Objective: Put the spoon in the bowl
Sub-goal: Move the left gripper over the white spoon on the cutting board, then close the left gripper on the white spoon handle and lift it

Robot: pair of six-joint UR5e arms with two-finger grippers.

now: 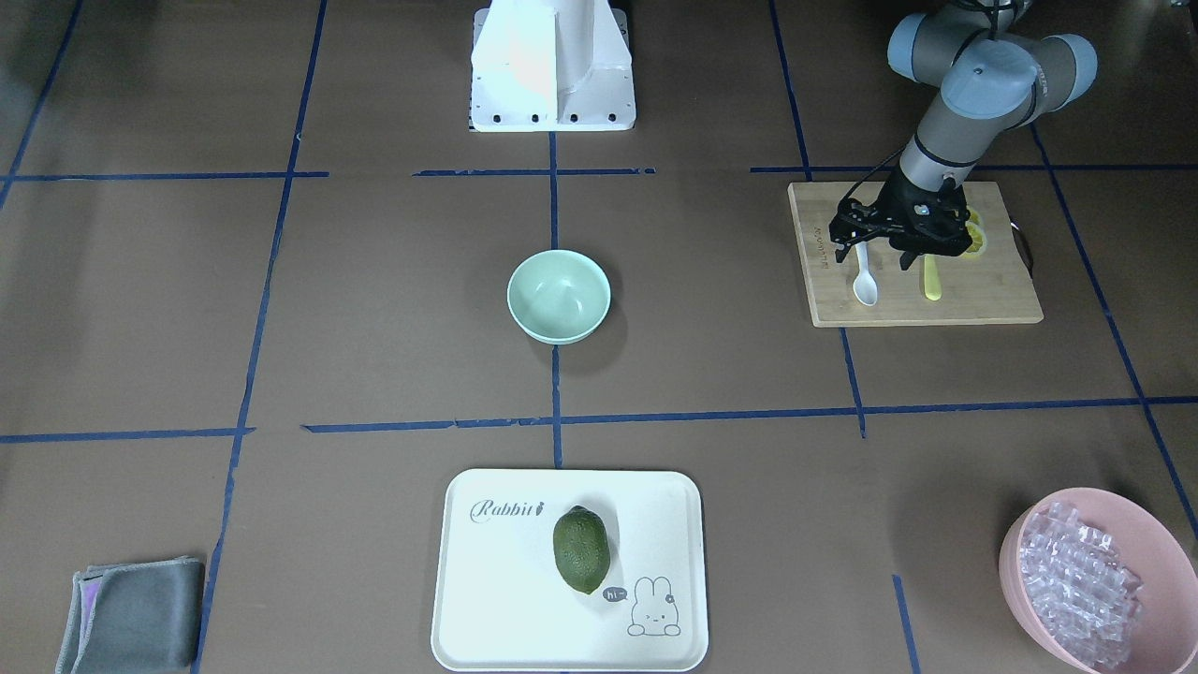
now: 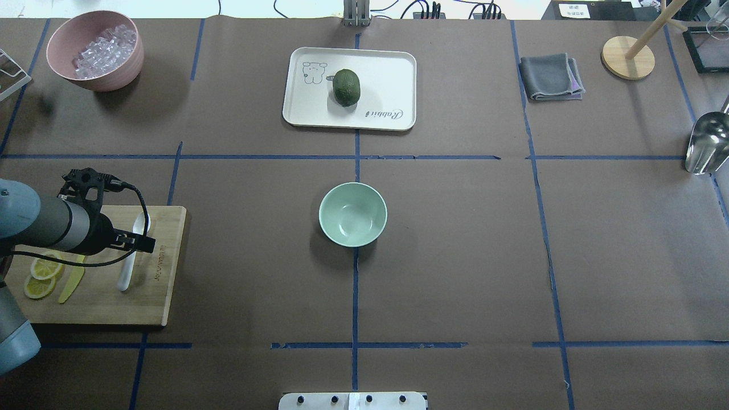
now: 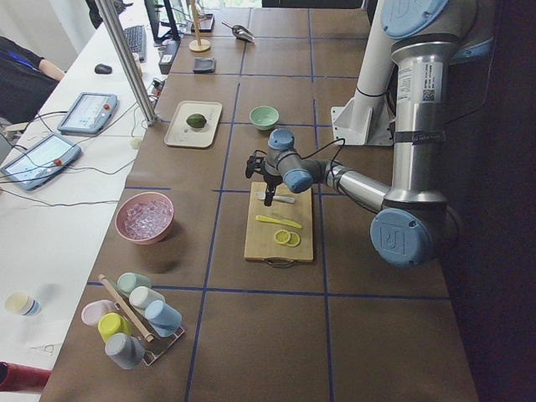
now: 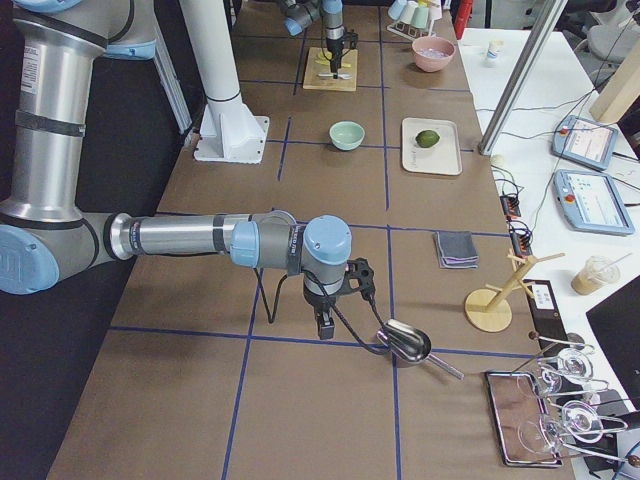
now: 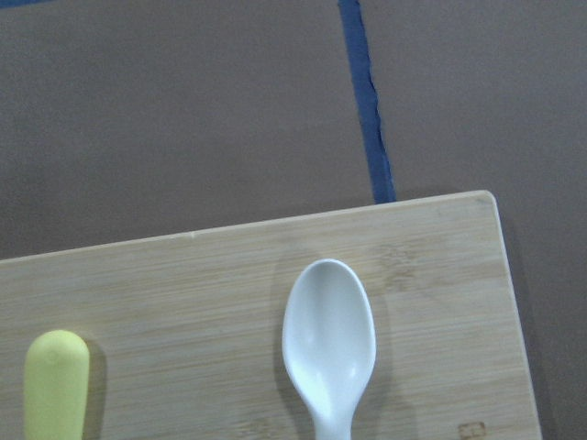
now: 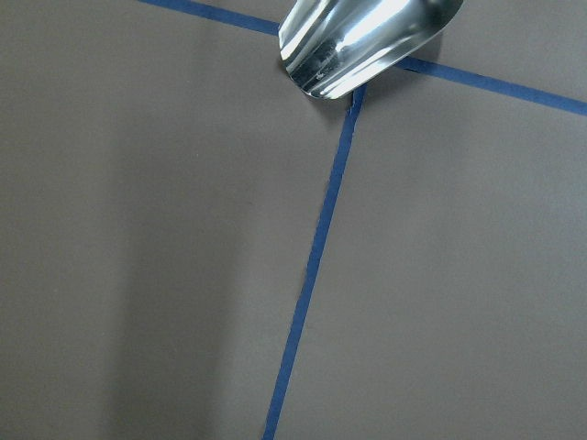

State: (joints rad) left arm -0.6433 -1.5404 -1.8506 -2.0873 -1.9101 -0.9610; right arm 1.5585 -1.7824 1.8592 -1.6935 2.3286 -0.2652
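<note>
Spoon [image 5: 328, 339] beside yellow knife [image 5: 55, 385] on board [image 5: 183, 293] | left fingers [image 1: 907, 257] spread over handle | right fingers [image 4: 325, 324]: cannot tell | bowl [image 1: 562, 329] well apart

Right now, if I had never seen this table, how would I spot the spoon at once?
Find the wooden cutting board under the robot's left end effector. On it lie lemon slices, a yellow knife and the spoon, which is on the side nearest the green bowl. It is the only white piece there, with a slim handle and an oval scoop.

Brown table [image 2: 455, 256]: mint bowl [image 2: 352, 214], wooden board [image 2: 165, 273], white tray [image 2: 387, 74], pink bowl [image 2: 108, 80], grey cloth [image 2: 549, 77], steel scoop [image 2: 706, 145].
</note>
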